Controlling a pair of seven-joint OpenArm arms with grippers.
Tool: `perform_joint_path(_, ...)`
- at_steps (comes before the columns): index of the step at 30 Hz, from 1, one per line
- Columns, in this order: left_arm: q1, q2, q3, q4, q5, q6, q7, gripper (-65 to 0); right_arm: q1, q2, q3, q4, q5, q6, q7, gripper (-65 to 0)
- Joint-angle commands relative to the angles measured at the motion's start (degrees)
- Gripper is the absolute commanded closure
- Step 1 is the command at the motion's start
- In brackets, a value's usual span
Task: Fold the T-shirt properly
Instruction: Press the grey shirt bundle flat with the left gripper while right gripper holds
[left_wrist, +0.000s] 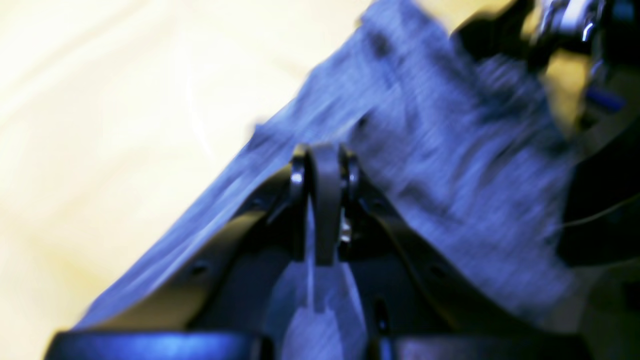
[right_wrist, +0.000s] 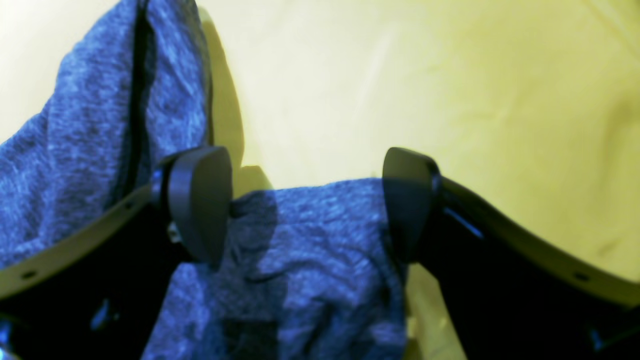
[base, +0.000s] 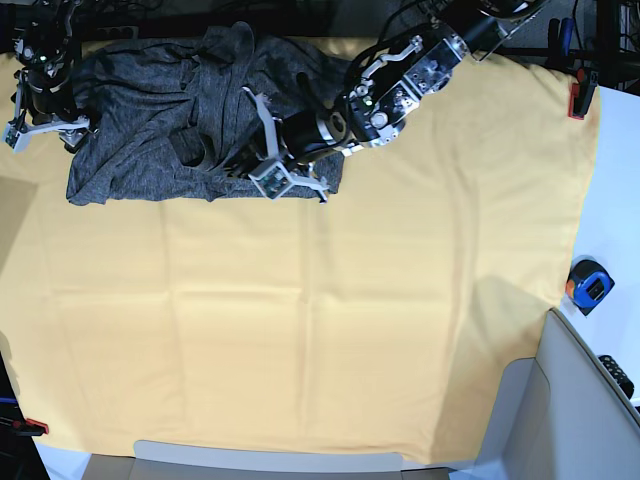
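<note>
Shirt (base: 150, 120) lies bunched along the far edge of the yellow cloth (base: 330, 330) that covers the tabletop, spread from the far left corner of the base view toward the middle, with creases and a dark fold running through it.

The left tool (base: 262, 152) reaches in from the top right of the base view and is held high over the shirt's near right part. In the left wrist view, the left tool (left_wrist: 325, 160) has its jaws pressed together. Grey knit (left_wrist: 450, 165) lies just past and around the tips, but the picture is blurred, so I cannot tell whether any fabric is pinched between them.

The right tool (base: 40, 120) is at the far left corner of the base view, at the shirt's left edge. In the right wrist view, the right tool (right_wrist: 307, 200) stands wide open. A flap of the shirt (right_wrist: 310, 250) lies between and below the two pads, unclamped, and more of the shirt rises to the left of it. Bare yellow cloth (right_wrist: 450, 90) fills the rest of that view.

A tape measure (base: 588, 285) rests off the cloth at the right.
</note>
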Motion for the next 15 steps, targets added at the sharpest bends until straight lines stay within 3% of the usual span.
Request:
perform_joint_path(1, -0.6, -0.6, -0.1, 2.1, -0.6, -0.4, -1.9, 0.0, 0.1, 1.9, 0.3, 1.3, -0.1, 1.2, 1.4, -47.0)
perform_joint_path(5, 1.7, -4.5, -0.5, 3.1, -0.6, -0.4, -1.9, 0.0, 0.3, 3.4, 0.6, 1.3, 0.1, 10.7, 1.4, -47.0)
perform_joint_path(11, 6.6, -5.1, -6.3, 3.1, -0.5, -0.6, -1.9, 0.0, 0.3, 5.0, 0.6, 1.3, 0.2, 28.3, 1.4, -47.1)
perform_joint_path(15, 7.3, -5.1, -6.9, 3.1, -0.5, -0.6, -1.9, 0.0, 0.0, 5.1, 2.5, 1.0, 3.7, 36.0, 0.2, -47.0)
